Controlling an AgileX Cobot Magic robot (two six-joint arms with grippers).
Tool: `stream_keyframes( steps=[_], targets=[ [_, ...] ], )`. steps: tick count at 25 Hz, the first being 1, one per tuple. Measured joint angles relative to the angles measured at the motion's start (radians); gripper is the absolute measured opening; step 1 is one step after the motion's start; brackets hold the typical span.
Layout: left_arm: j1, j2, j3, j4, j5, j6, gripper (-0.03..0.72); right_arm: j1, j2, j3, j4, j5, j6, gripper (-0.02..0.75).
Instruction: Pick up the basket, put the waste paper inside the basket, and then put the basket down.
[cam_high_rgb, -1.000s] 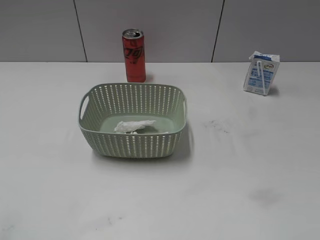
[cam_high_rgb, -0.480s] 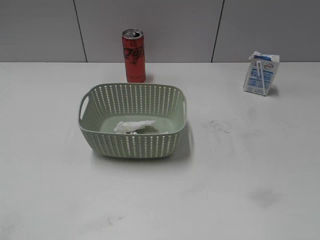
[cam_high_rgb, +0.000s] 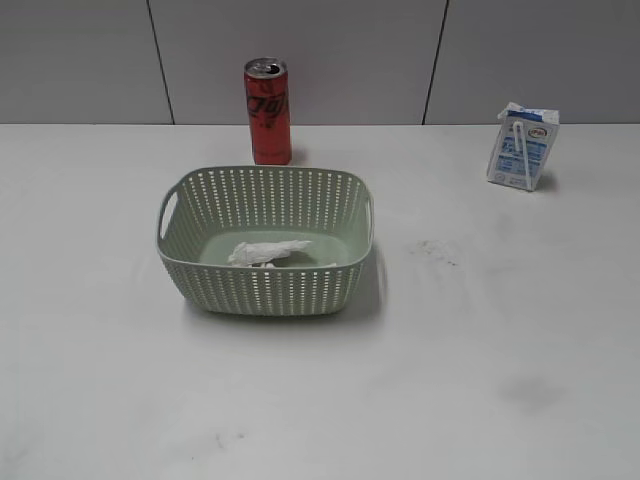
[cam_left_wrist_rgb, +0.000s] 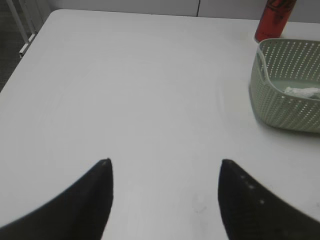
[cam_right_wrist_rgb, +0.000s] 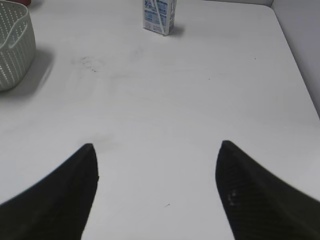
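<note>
Non-task clutter on white table (cam_high_rgb: 520, 330)
Red drink can (cam_high_rgb: 268, 111) upright at back; blue-and-white drink carton (cam_high_rgb: 523, 147) far right, well apart.

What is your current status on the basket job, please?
Left gripper and right gripper open, empty. Waste paper inside basket, basket on table. Nothing obstructing.

Basket (cam_high_rgb: 265, 285): pale green plastic, rectangular with rounded corners, slotted walls, a cut-out handle at each short end; upright on the table (cam_high_rgb: 480, 380), left of centre, nearer the far edge. Waste paper (cam_high_rgb: 267, 251): crumpled white wad lying on the basket floor, toward its front wall.
</note>
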Motion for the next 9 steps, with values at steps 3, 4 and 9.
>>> stream_keyframes(
  steps=[3,4,9],
  targets=[
    [0.0,0.0,0.0,0.0,0.0,0.0,0.499,0.0,0.0,0.0,0.0,0.0,0.0,0.553],
    [0.0,0.0,0.0,0.0,0.0,0.0,0.499,0.0,0.0,0.0,0.0,0.0,0.0,0.553],
    [0.0,0.0,0.0,0.0,0.0,0.0,0.488,0.0,0.0,0.0,0.0,0.0,0.0,0.553]
  ],
)
